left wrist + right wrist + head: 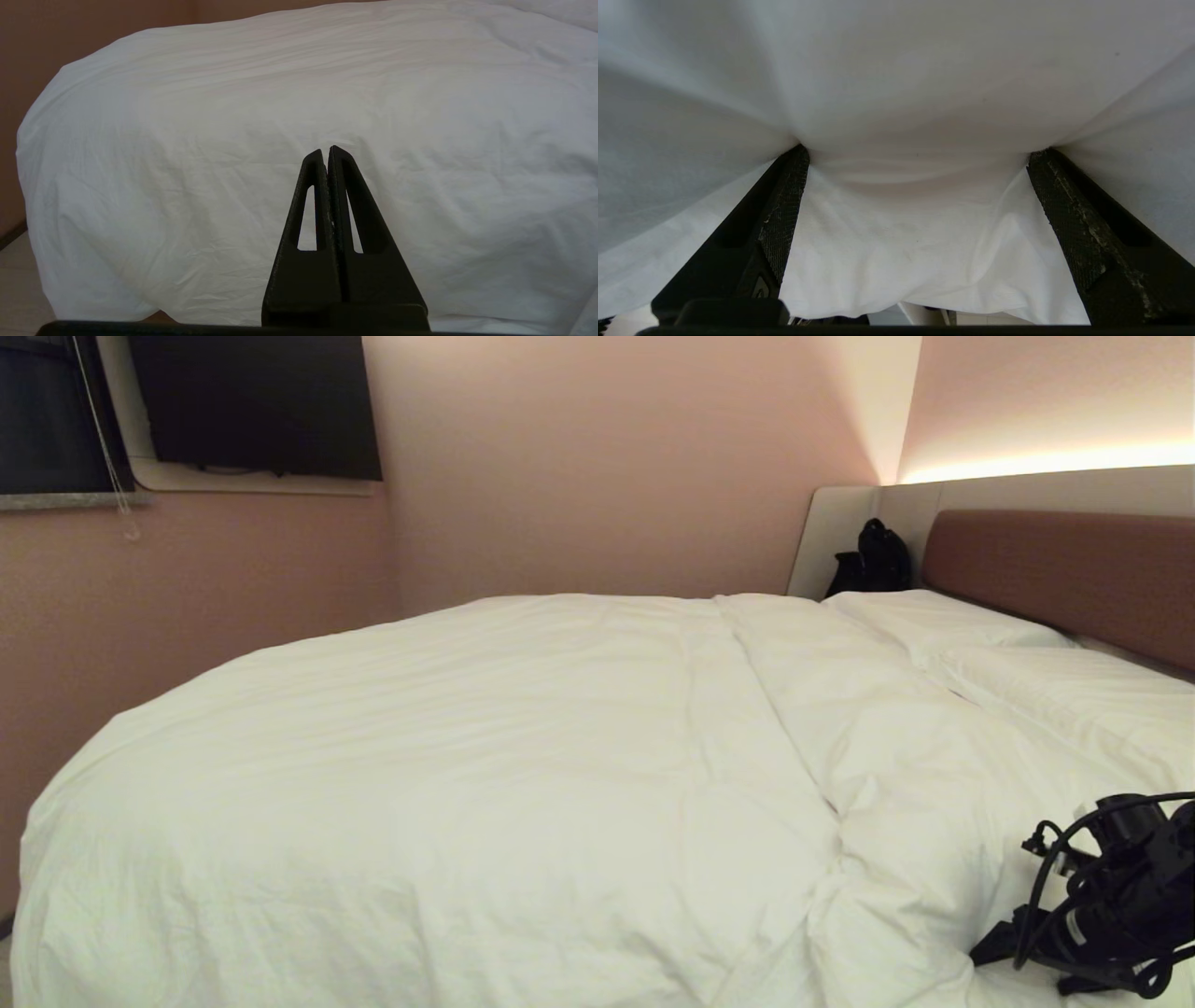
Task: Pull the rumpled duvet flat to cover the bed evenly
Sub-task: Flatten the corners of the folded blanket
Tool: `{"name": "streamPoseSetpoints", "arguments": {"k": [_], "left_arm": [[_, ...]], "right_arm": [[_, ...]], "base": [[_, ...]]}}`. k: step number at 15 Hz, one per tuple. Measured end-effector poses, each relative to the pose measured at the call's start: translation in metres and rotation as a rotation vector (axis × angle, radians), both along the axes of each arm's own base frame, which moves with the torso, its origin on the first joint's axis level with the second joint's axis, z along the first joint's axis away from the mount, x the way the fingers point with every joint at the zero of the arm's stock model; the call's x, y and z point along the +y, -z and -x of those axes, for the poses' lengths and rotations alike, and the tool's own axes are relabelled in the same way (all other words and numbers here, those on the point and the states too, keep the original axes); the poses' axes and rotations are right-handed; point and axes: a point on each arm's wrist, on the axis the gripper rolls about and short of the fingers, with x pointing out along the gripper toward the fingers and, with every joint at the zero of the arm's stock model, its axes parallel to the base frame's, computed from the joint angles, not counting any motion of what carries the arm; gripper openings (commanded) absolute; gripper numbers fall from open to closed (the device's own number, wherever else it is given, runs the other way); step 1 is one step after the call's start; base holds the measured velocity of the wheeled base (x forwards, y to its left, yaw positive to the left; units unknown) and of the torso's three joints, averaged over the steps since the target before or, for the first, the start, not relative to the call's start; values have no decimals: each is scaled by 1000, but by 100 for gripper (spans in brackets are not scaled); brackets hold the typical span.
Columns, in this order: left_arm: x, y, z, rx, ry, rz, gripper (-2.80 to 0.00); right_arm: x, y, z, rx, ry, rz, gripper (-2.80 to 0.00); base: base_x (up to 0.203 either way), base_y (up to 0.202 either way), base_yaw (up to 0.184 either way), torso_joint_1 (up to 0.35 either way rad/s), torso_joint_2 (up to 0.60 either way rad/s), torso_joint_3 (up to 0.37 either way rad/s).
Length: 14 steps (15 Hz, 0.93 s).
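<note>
Currently the duvet [485,775] lies spread over most of the bed [1060,574], puffy and wrinkled, hanging down over the near side and the foot corner. A fold runs across it toward the pillows [943,621] by the brown headboard. The right gripper [917,161] sits at the near edge on the headboard end, jaws spread wide, both fingertips pressed into the white fabric, which bulges between them; nothing is clamped. The left gripper [326,151] hangs low in front of the draped side, fingers pressed together, empty, clear of the cloth. A black bag [873,560] stands in the far corner.
</note>
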Motion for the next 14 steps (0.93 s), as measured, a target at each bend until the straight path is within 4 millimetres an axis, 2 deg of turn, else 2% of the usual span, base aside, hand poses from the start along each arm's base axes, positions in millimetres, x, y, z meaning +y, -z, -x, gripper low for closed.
{"name": "streamPoseSetpoints", "arguments": {"k": [6,14], "left_arm": [[0,0,0,0,0,0,-280],[0,0,0,0,-1,0,-280]], "right_arm": [[0,1,1,-4,4,9,-280],[-3,-13,4,-58,21,3,-280]], "base": [[0,0,0,0,0,0],[0,0,0,0,0,0]]}}
